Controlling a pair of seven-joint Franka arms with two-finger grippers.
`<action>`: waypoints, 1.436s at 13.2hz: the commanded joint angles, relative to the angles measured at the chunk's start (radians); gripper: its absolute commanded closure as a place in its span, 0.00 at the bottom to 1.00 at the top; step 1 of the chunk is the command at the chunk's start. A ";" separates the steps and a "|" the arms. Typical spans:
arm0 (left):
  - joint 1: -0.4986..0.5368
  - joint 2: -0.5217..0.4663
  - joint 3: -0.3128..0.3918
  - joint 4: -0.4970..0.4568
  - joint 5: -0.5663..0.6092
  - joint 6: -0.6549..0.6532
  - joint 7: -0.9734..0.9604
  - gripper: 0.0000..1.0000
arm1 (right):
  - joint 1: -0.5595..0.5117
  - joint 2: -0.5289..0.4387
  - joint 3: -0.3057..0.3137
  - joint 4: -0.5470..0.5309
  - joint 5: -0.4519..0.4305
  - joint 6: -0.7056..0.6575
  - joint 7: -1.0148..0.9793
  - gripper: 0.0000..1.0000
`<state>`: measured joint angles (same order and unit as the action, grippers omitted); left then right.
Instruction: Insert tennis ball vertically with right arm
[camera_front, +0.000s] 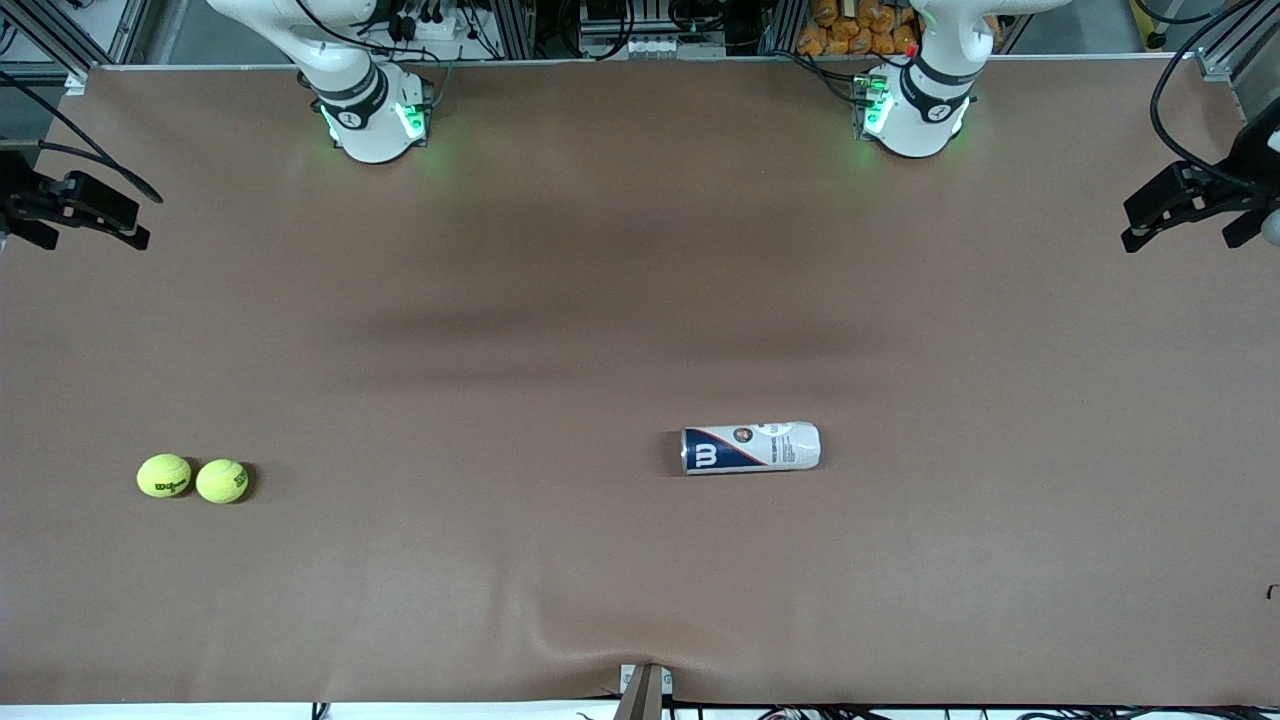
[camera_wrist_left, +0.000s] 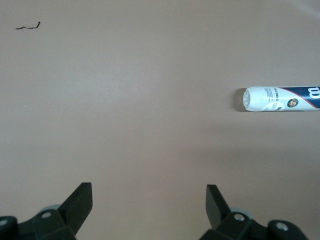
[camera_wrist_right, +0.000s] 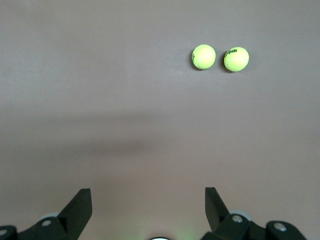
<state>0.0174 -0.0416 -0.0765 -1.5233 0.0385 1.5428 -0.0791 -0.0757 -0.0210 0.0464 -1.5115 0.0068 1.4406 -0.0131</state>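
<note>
Right wrist view shows the right gripper (camera_wrist_right: 148, 202) with its two black fingers spread wide and nothing between them, hanging above bare brown table (camera_wrist_right: 100, 100). Ahead of it, well apart from the fingers, two yellow-green tennis balls (camera_wrist_right: 204, 56) lie side by side on the tabletop, close together with a narrow gap between them; each carries dark lettering too small to read here. In the front view the same pair sits near the right arm's end of the table, and the ball closest to that end shows a black script mark that I cannot make out for certain. Left wrist view shows the left gripper (camera_wrist_left: 149, 202), also spread wide and empty, over bare table. Off to one side of it, well apart, a tennis ball can (camera_wrist_left: 281, 99) lies on its side. Its label is white and navy with a large white Wilson "W", a small round emblem and lines of fine print that cannot be read. In the front view the can lies about mid-table, far from the two balls, its navy end pointing toward them.
</note>
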 joint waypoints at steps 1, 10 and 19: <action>-0.002 0.005 -0.003 0.005 -0.002 -0.007 0.015 0.00 | -0.001 -0.031 0.000 -0.029 0.012 0.001 0.008 0.00; -0.193 0.144 -0.005 0.055 0.087 -0.006 0.010 0.00 | -0.001 -0.030 0.000 -0.029 0.012 0.001 0.008 0.00; -0.465 0.445 -0.002 0.169 0.242 0.057 0.016 0.00 | -0.001 -0.030 0.000 -0.029 0.012 0.001 0.008 0.00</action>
<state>-0.4053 0.3420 -0.0874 -1.3942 0.2548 1.6055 -0.0762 -0.0757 -0.0213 0.0456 -1.5140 0.0074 1.4404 -0.0130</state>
